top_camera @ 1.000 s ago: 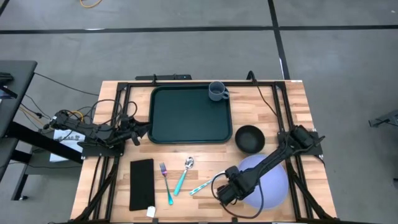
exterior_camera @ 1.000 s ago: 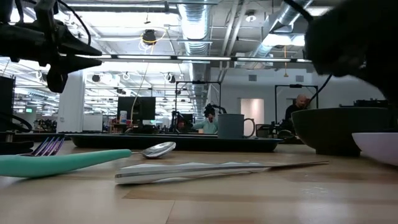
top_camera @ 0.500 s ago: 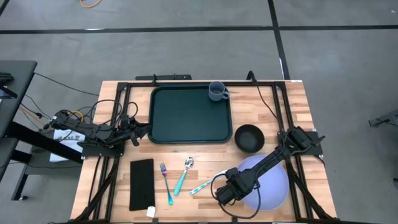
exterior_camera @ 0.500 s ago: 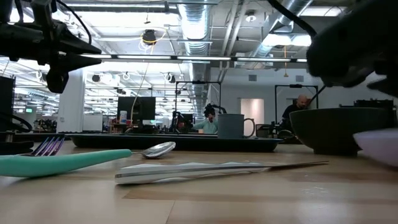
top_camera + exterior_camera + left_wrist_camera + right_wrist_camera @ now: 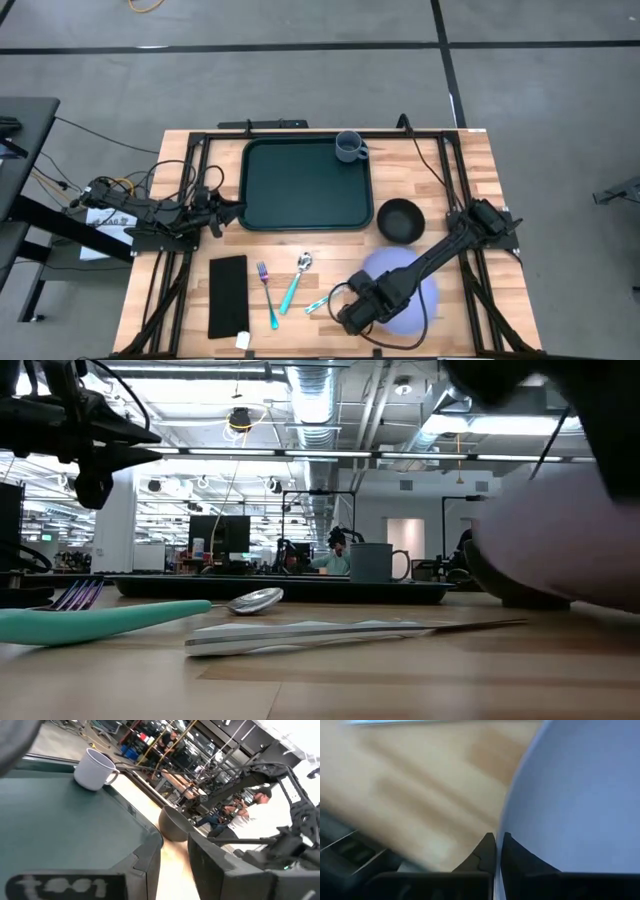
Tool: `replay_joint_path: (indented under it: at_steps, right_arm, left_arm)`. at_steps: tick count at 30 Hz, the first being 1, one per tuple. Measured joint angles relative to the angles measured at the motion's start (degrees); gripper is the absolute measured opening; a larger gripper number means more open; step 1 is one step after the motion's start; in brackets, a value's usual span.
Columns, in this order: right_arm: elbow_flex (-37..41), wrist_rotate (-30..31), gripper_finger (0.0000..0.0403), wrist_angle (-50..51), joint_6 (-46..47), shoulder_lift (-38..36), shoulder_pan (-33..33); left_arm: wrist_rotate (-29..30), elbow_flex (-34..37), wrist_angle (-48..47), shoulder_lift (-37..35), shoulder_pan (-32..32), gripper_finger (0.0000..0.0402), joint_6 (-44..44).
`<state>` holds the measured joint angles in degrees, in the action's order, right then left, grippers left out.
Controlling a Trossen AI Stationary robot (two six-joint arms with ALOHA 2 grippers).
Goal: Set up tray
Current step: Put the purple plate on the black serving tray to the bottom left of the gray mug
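Nearest the worktop's [image 5: 460, 170] front edge, the right gripper [image 5: 357, 313] had its fingers pinched tight on the rim of the round pale lavender plate [image 5: 405, 300]. In the half second before, the plate had shifted toward the worktop's middle and tipped up off the wood; from the low view it now loomed as a raised pale mass [image 5: 560, 540] where a moment earlier only its edge sat flat. I took that to mean the lift was under way, the carry to the tray still ahead.

Just beside the plate lay the pattern-handled table knife [image 5: 318, 301], the teal-handled spoon [image 5: 295, 282], the purple fork [image 5: 267, 292] and the narrow flat black napkin [image 5: 228, 295], all untouched. Farther back stood the dark round bowl [image 5: 401, 221].

Beyond it, the large dark green rectangular plastic tray [image 5: 306, 185] lay at the worktop's far middle, the grey mug [image 5: 349, 147] at its far right corner. The left gripper [image 5: 222, 212] waited near the tray's left edge, fingers apart, holding nothing.
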<state>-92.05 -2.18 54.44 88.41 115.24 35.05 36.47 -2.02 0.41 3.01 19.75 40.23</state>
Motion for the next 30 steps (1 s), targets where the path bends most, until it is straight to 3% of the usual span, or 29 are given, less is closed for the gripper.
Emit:
replay_joint_path:
  at_steps: [8,18,30]
  right_arm:
    - [-10.3,1.4,0.0,0.0,-24.3,-0.1,-2.5]
    - [-15.3,0.7,0.0,3.9,-49.3,-0.1,-9.1]
    - [-20.2,2.6,0.0,16.4,-65.3,-0.1,-13.6]
  left_arm:
    - [-0.2,0.0,0.0,0.0,0.0,0.0087,0.0]
    - [-0.2,0.0,0.0,0.0,0.0,0.0087,0.0]
    - [-0.1,0.0,0.0,0.0,0.0,0.0087,0.0]
